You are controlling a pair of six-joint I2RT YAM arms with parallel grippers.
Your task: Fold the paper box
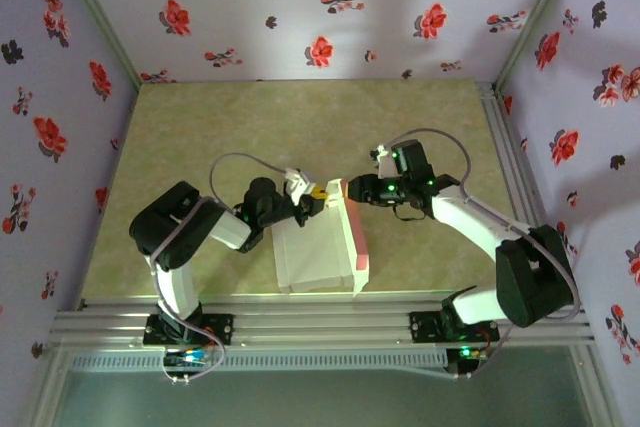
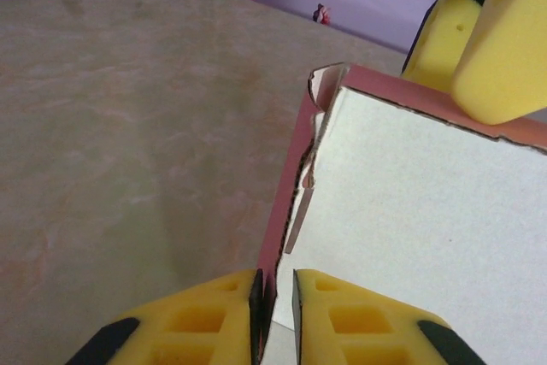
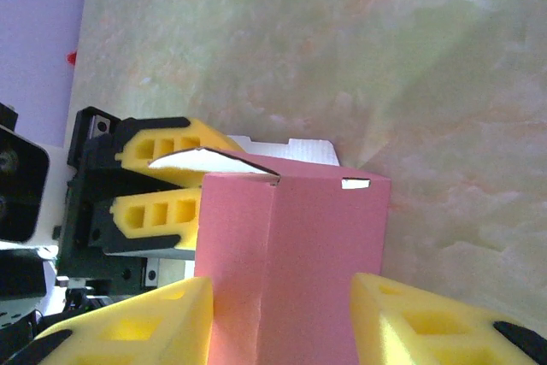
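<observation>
from my end the paper box (image 1: 312, 255) sits on the table (image 1: 200, 137) near the front edge, between the two arms, whitish face up with a salmon-pink wall standing along its right side. my left gripper (image 2: 276, 309) is at the box's far end, down to a narrow slot with the edge of a pink wall inside it, and i cannot tell whether the pads actually pinch the card. my right gripper (image 3: 282, 322) is at a middling width, its yellow pads set on either side of the box's upright pink corner, holding it.
</observation>
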